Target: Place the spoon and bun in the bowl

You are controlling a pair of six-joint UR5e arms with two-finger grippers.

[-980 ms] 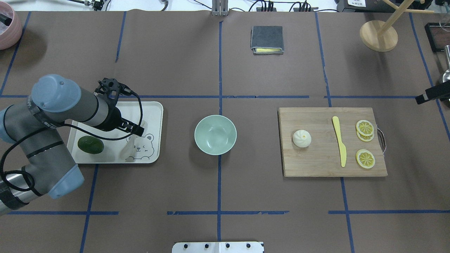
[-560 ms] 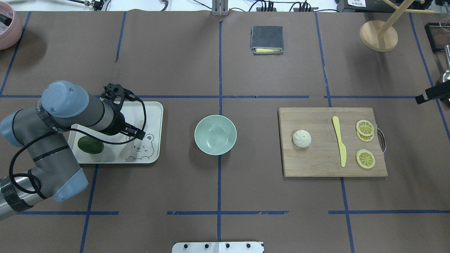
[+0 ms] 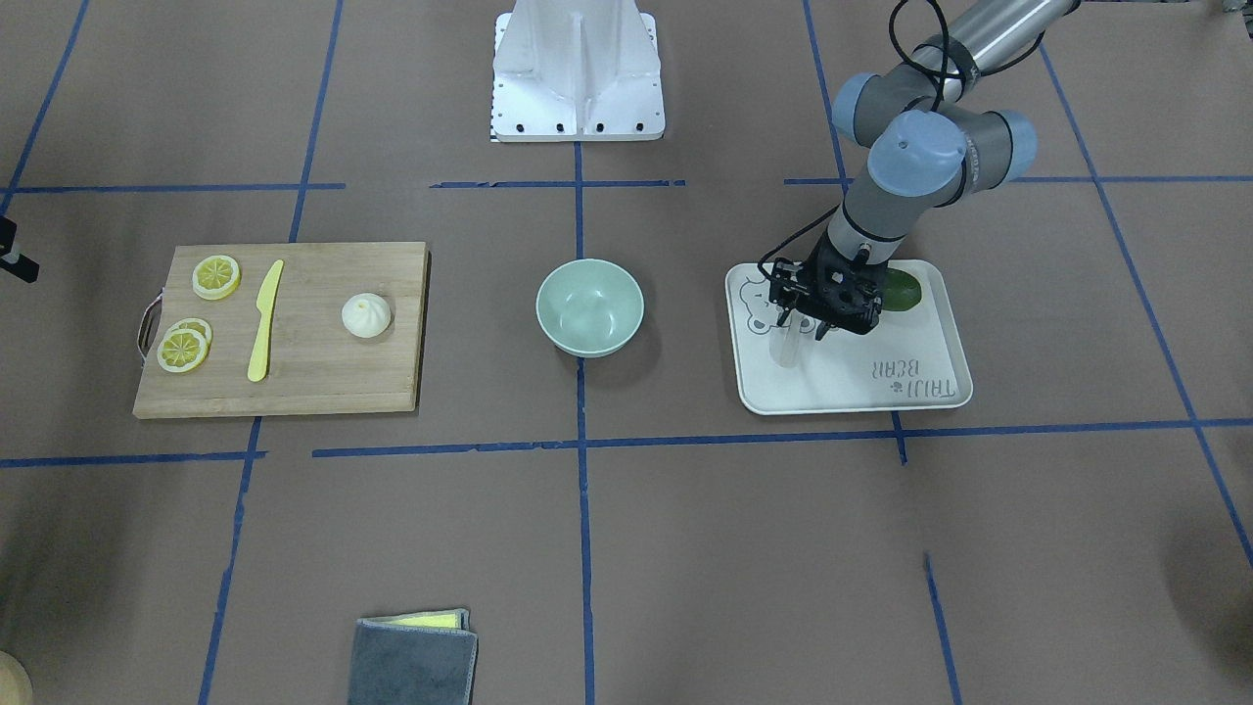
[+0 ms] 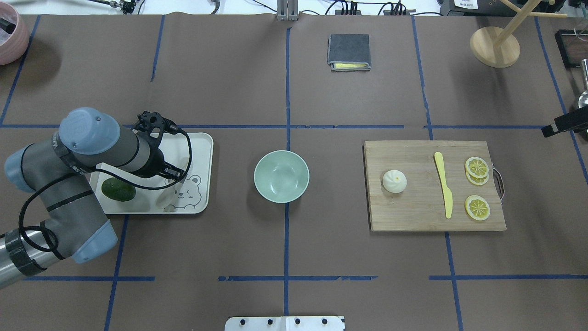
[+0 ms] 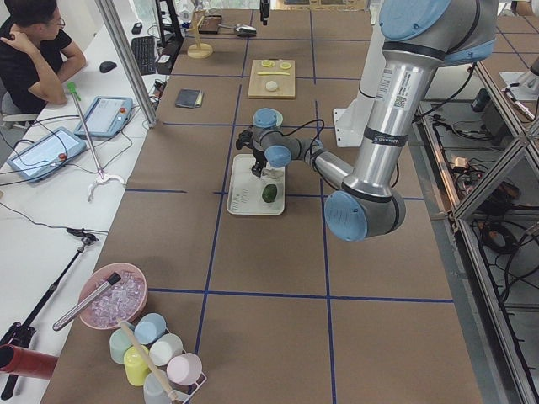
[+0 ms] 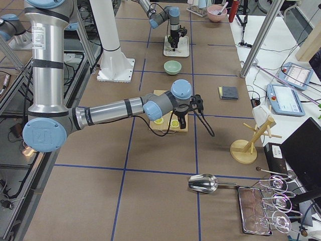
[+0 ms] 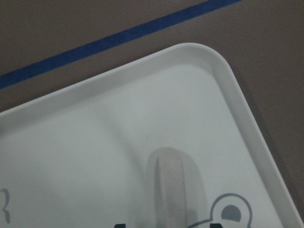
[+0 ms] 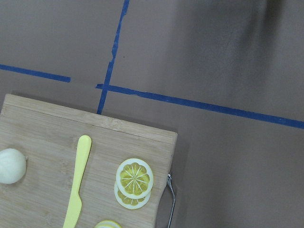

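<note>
The off-white spoon point(image 3: 786, 345) lies on the white bear-print tray point(image 3: 930, 338) at the robot's left. Its scoop shows in the overhead view point(image 4: 165, 197) and its handle in the left wrist view point(image 7: 173, 185). My left gripper point(image 3: 801, 333) is open and low over the tray, one fingertip on each side of the handle. The mint-green bowl point(image 4: 281, 176) stands empty at the table's middle. The white bun point(image 4: 394, 181) sits on the wooden cutting board point(image 4: 413, 216). My right gripper point(image 4: 558, 125) hovers off the board's far right corner; I cannot tell whether it is open or shut.
A green avocado point(image 4: 118, 189) lies on the tray beside the left wrist. A yellow plastic knife point(image 4: 443, 184) and lemon slices point(image 4: 477, 166) share the board. A folded grey cloth point(image 4: 348, 51) and a wooden stand point(image 4: 494, 46) are at the back.
My left arm has swung a little and the gripper has come down over the spoon's handle. The bowl, bun and right arm have not moved.
</note>
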